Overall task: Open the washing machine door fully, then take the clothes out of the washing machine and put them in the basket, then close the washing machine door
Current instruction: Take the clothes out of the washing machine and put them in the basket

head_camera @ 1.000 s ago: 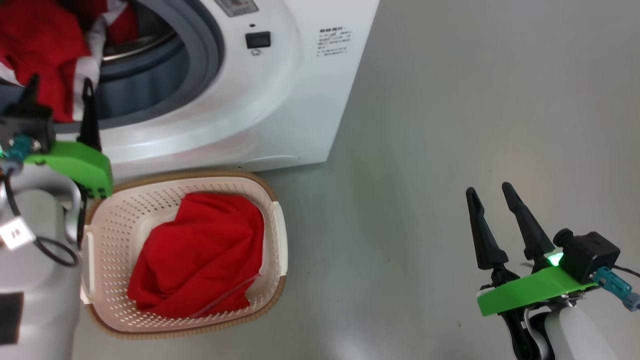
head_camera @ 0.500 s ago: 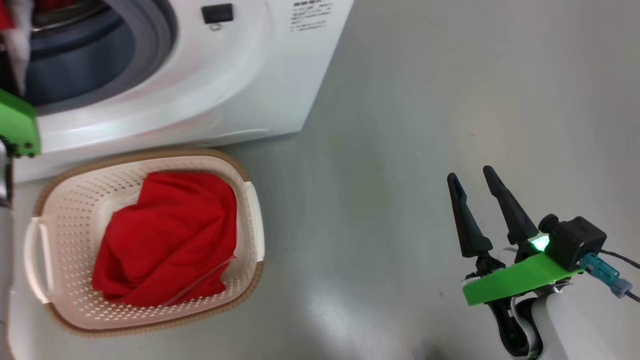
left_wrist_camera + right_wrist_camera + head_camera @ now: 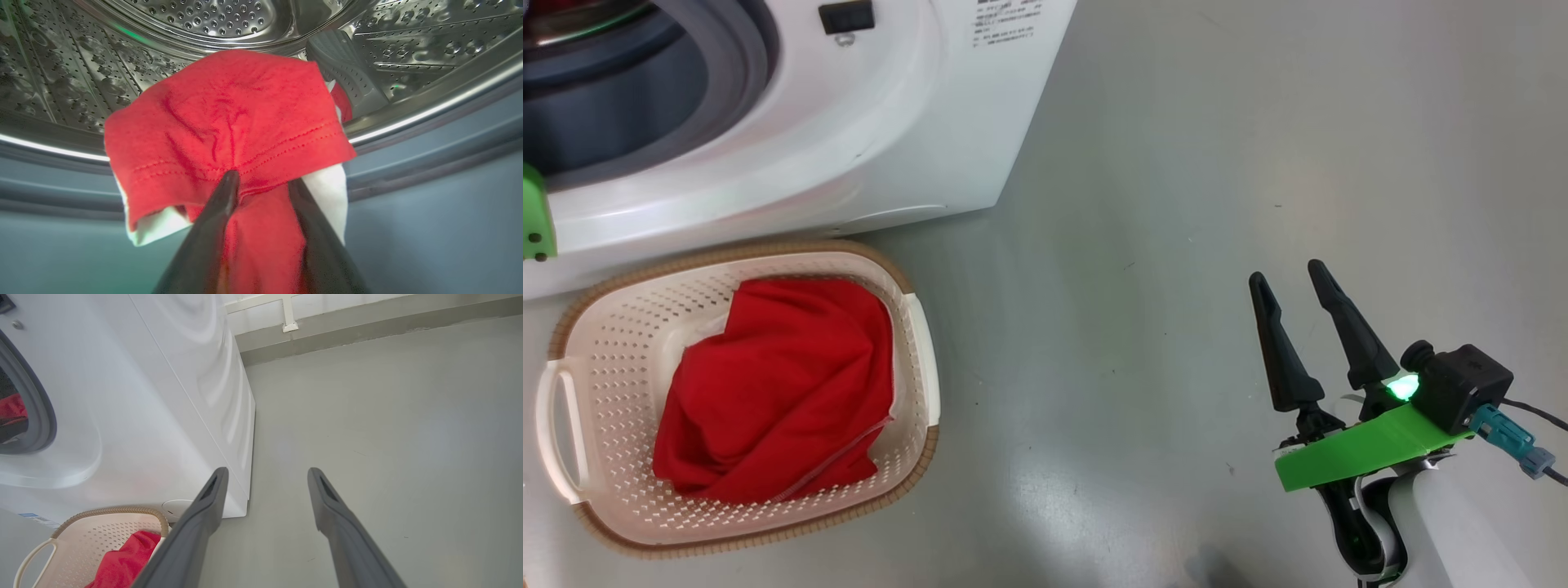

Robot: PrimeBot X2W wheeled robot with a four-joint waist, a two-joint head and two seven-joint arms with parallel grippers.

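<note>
A glossy grey floor [image 3: 1217,163] is seen, faintly speckled; at its far edge it is met by a darker skirting band [image 3: 367,328]; a white T-shaped bracket [image 3: 287,310] is fixed above it.

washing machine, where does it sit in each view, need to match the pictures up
Head view: washing machine fills the upper left, behind the basket.
Left wrist view: its steel drum spans the top, seen from the opening.
Right wrist view: its white body takes the left half.
Shared landmark: the grey gasket ring.
</note>
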